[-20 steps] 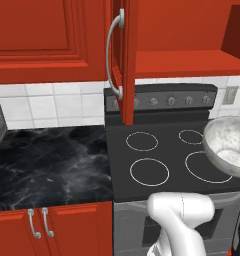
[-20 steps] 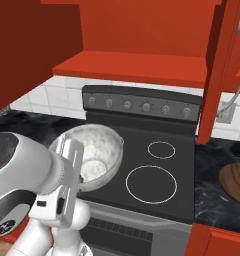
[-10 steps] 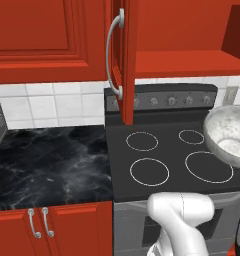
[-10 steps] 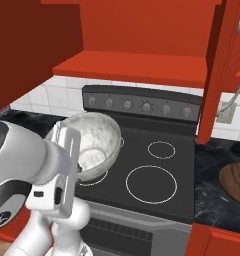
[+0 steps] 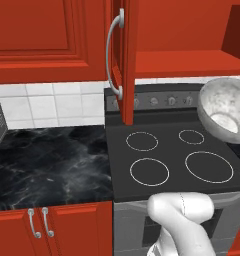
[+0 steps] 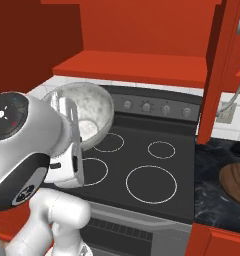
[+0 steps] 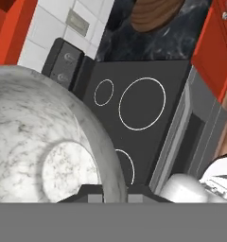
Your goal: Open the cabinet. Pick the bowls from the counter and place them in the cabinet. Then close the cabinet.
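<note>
Now gripper pinches marbled grey-white stone-look bowl by its rim, airborne over matte black stovetop; lift it level over the red inside shelf lip; avoid open red cabinet door.

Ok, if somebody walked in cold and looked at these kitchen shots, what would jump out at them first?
Probably the marbled grey-white bowl, held up in the air over the black stovetop with the gripper pinching its rim. Above it, the red cabinet stands open, its shelf bare where it shows. The dark wooden bowl waits on the black marble counter to the right of the stove.
</note>
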You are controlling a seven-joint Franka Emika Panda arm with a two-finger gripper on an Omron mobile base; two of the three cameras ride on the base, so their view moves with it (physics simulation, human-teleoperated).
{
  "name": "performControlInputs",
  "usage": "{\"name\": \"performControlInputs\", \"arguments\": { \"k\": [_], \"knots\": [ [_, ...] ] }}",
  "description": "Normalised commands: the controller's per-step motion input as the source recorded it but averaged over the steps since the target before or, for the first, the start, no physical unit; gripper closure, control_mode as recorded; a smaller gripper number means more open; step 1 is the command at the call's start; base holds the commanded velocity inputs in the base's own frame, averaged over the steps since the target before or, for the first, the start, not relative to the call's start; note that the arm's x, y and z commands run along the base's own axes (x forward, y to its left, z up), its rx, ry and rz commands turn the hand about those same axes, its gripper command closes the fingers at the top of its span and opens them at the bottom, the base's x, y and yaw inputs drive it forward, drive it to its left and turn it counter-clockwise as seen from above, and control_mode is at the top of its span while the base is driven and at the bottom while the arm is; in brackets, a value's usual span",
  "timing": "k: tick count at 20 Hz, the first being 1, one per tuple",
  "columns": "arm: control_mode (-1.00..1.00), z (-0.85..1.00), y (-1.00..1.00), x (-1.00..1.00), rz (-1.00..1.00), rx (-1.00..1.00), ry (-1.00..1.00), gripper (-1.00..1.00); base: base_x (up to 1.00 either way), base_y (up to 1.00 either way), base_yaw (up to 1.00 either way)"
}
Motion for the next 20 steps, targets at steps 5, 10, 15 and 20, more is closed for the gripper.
{"name": "performControlInputs", "arguments": {
  "k": [5, 10, 15, 20],
  "knots": [
    [-1.0, 0.2, 0.16, 0.54, 0.21, -0.04, -0.2, 1.0, 0.0, 0.0, 0.0],
    [-1.0, 0.15, 0.28, 0.56, 0.13, -0.11, -0.36, 1.0, 0.0, 0.0, 0.0],
    [-1.0, 0.18, 0.16, 0.69, 0.07, -0.04, -0.26, 1.0, 0.0, 0.0, 0.0],
    [-1.0, 0.48, 0.01, 0.66, 0.05, -0.01, -0.05, 1.0, 0.0, 0.0, 0.0]
  ]
}}
